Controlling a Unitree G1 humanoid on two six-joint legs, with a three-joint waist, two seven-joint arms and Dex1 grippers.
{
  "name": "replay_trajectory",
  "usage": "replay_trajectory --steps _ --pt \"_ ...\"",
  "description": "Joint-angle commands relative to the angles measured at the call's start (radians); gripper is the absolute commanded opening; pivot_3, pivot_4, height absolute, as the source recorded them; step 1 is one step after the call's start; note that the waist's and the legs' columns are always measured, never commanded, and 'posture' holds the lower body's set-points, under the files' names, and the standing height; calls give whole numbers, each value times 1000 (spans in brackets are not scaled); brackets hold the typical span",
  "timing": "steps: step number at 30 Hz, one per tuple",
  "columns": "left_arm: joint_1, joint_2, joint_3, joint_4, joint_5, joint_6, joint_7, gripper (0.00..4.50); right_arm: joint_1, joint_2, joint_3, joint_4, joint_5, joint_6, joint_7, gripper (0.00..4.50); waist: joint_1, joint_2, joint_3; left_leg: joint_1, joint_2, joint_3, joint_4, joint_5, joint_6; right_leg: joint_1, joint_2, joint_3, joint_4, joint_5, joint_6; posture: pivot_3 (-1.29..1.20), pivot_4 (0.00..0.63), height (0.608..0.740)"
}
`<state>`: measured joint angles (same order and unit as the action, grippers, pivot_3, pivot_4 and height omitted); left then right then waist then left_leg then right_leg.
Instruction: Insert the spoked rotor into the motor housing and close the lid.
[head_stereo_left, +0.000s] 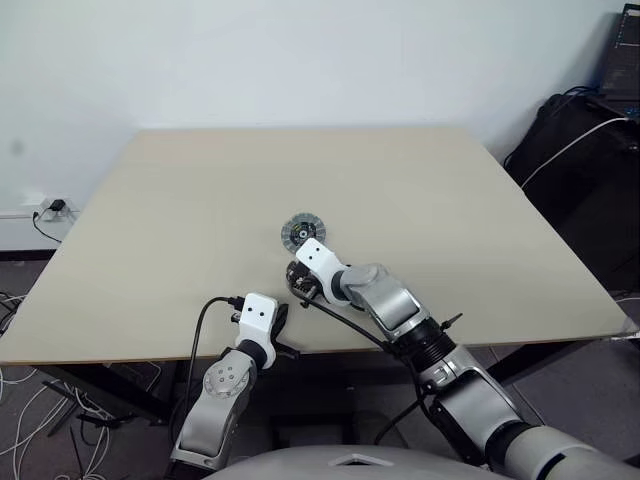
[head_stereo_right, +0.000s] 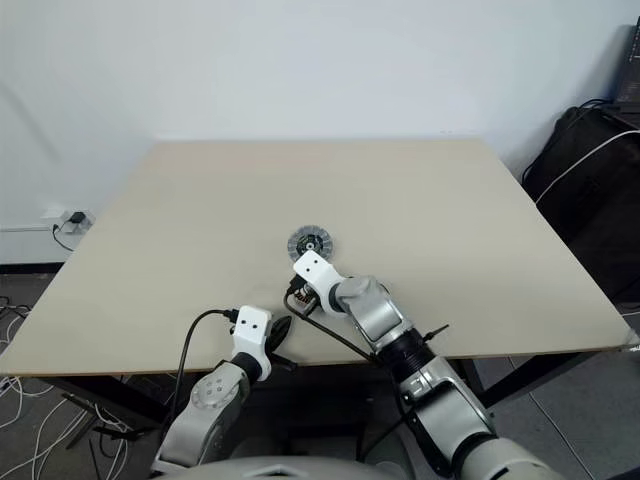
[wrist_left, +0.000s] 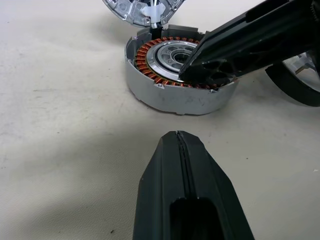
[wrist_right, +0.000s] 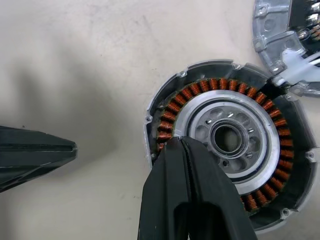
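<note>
The right gripper (wrist_right: 181, 142), closed and empty, is poised over the motor housing (wrist_left: 177, 75); its copper windings could be scraped. The left gripper (wrist_left: 181, 137) is closed too.

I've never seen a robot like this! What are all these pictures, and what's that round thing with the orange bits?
It is a robot with two arms. Two pictures come from cameras on its head, looking down at a table. The other two come from cameras on its wrists. The round thing is the motor housing, ringed with copper wire coils. The right gripper, fingers shut and holding nothing, rests over its coils. The left gripper, also shut and empty, is close by. The lid lies on the table just beyond.
</note>
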<state>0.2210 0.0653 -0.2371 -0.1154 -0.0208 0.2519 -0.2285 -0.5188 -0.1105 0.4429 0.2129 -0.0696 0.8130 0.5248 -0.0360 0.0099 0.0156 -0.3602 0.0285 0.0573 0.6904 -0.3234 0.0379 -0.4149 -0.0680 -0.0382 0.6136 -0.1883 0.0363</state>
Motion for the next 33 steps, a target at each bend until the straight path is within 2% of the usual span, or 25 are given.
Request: replay_trajectory --steps 1,9,16,20,33 --pt "-3 0 -1 -19 -6 -13 -4 0 20 -3 -72 -92 7 -53 -54 18 1 0 0 0 0 0 0 0 0 0 0 0 0 0 0 0 0 740" --pt "11 12 5 -35 -9 -8 -6 0 233 -55 -311 -310 53 -103 -178 18 11 -1 1 -1 0 0 0 -1 1 0 0 0 -1 -2 4 0 0 740" --pt "6 24 -6 -34 -10 8 -32 0 397 -83 -440 -474 117 -65 -207 2097 8 -1 1 0 1 0 0 -1 1 0 0 0 -1 -3 4 0 0 740" --pt "-2 31 -11 -32 -8 20 -48 0 434 -14 -556 -492 205 22 -254 3317 10 -1 1 0 1 1 0 -1 1 0 0 0 -1 -3 4 0 0 740" --pt "-2 37 -6 -49 -7 43 -52 0 422 86 -726 -364 381 109 -316 3317 10 0 2 0 1 0 0 -1 1 0 0 0 -1 -3 4 0 0 740"
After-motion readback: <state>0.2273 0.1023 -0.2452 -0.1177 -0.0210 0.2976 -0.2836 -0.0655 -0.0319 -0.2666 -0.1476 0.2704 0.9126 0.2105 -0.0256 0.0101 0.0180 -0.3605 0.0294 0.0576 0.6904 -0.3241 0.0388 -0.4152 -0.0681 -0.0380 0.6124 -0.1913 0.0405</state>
